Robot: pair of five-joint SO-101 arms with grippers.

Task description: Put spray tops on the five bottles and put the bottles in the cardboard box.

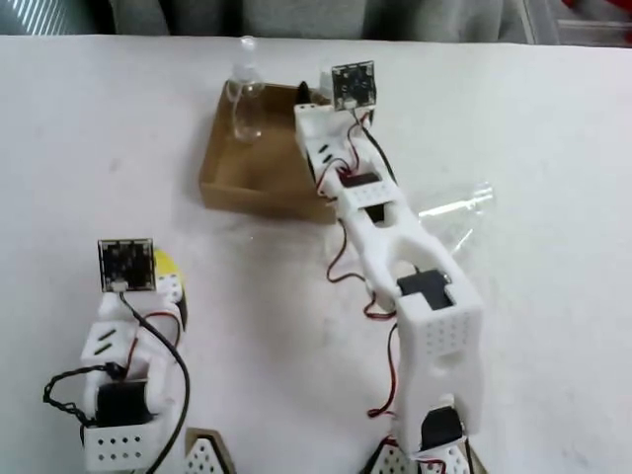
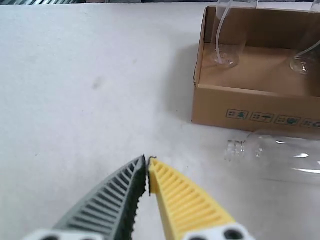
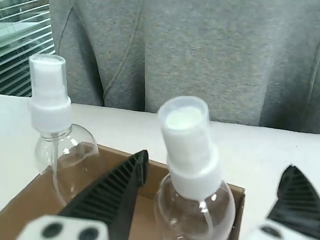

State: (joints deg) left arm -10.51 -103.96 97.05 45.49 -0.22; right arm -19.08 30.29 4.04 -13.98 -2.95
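The left gripper [image 2: 148,162] sits low over the table, its grey and yellow jaws shut tight on nothing. Just beyond their tips, off the yellow side, a clear bottle [image 2: 272,157] lies on its side with a bare threaded neck and no spray top. Farther on, the cardboard box [image 2: 240,107] holds two capped bottles upright: the nearer bottle [image 3: 192,200] stands between the wide-open jaws of the right gripper [image 3: 217,162], which look clear of it, and the farther bottle [image 3: 65,155] stands past the jaws, so I'd reckon two of five done.
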